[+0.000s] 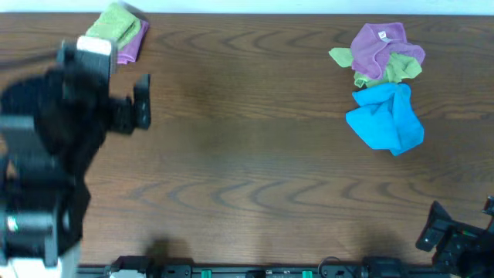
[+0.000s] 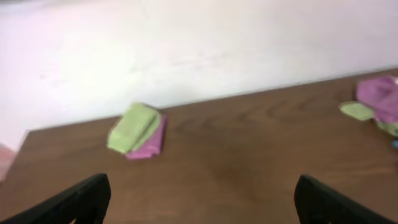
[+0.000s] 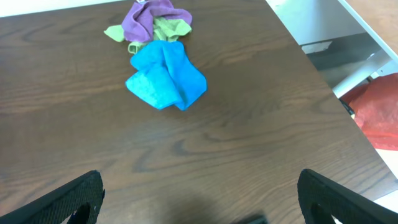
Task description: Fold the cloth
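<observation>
A crumpled blue cloth [image 1: 386, 117] lies at the right of the table, also in the right wrist view [image 3: 165, 74]. Just behind it lie a crumpled purple cloth [image 1: 380, 45] and a crumpled green cloth [image 1: 395, 69], bunched together. A folded green cloth [image 1: 116, 25] rests on a folded purple cloth [image 1: 133, 46] at the far left corner, also in the left wrist view [image 2: 132, 126]. My left gripper [image 1: 141, 101] is open and empty, raised near the folded stack. My right gripper [image 1: 455, 232] is open and empty at the front right corner.
The wooden table [image 1: 247, 154] has its right edge in the right wrist view [image 3: 323, 68]. Beyond that edge is a red object [image 3: 379, 112]. A white wall [image 2: 186, 43] stands behind the table's far edge.
</observation>
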Controlling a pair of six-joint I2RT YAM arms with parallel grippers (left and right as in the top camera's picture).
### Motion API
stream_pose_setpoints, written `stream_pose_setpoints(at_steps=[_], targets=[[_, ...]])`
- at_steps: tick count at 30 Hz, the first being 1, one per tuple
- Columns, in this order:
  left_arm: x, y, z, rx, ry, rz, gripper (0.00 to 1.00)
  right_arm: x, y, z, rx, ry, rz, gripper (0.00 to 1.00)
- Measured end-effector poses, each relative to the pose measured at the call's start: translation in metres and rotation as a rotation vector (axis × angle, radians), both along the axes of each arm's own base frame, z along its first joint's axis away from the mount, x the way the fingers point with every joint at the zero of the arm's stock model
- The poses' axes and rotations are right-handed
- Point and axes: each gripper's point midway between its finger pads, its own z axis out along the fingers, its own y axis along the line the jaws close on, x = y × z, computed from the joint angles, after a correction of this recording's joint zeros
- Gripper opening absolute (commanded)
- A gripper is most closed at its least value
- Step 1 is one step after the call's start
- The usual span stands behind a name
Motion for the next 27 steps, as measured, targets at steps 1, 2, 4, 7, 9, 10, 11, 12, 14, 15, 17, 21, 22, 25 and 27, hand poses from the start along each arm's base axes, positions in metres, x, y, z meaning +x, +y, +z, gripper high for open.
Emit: stream_pose_setpoints(at_steps=[1,2,4,7,9,10,11,12,14,15,17,21,22,25,27], targets=[[-0.007,0.003,-0.008,0.002,-0.018,0.014,0.95,0.000,0.000,0.000,0.000,0.000,0.000,0.99],[-0.013,0.006,-0.019,0.004,-0.033,0.025,0.95,0.000,0.000,0.000,0.000,0.001,0.000,0.99],[-0.029,0.010,-0.046,0.007,-0.054,0.039,0.96,0.000,0.000,0.000,0.000,0.001,0.000,0.99],[-0.051,0.012,-0.076,0.008,-0.086,0.046,0.95,0.000,0.000,0.000,0.000,0.001,0.000,0.99],[-0.067,0.014,-0.091,0.007,-0.125,0.054,0.95,0.000,0.000,0.000,0.000,0.000,-0.001,0.99],[-0.073,0.015,-0.097,0.007,-0.150,0.058,0.95,0.000,0.000,0.000,0.000,0.001,0.000,0.99],[-0.078,0.016,-0.104,0.007,-0.174,0.062,0.95,0.000,0.000,0.000,0.000,0.001,0.000,0.99],[-0.082,0.017,-0.114,0.007,-0.185,0.066,0.95,0.000,0.000,-0.001,0.000,0.002,0.000,0.99],[-0.086,0.017,-0.131,0.007,-0.205,0.070,0.95,0.000,0.000,-0.001,0.000,0.002,-0.001,0.99],[-0.087,0.018,-0.139,0.007,-0.212,0.072,0.96,0.000,0.000,-0.001,0.000,0.002,0.000,0.99],[-0.088,0.018,-0.156,0.006,-0.216,0.073,0.95,0.000,0.000,-0.001,0.000,0.002,0.000,0.99],[-0.089,0.018,-0.182,-0.006,-0.209,0.077,0.95,0.000,0.000,-0.001,0.000,0.003,0.000,0.99],[-0.089,0.018,-0.187,-0.012,-0.207,0.081,0.96,0.000,0.000,-0.001,0.000,0.003,0.000,0.99],[-0.087,0.020,-0.202,-0.032,-0.188,0.095,0.95,0.000,0.000,-0.001,0.000,0.003,-0.001,0.99],[-0.085,0.023,-0.214,-0.057,-0.162,0.122,0.95,0.000,0.000,-0.001,0.000,0.003,-0.001,0.99]])
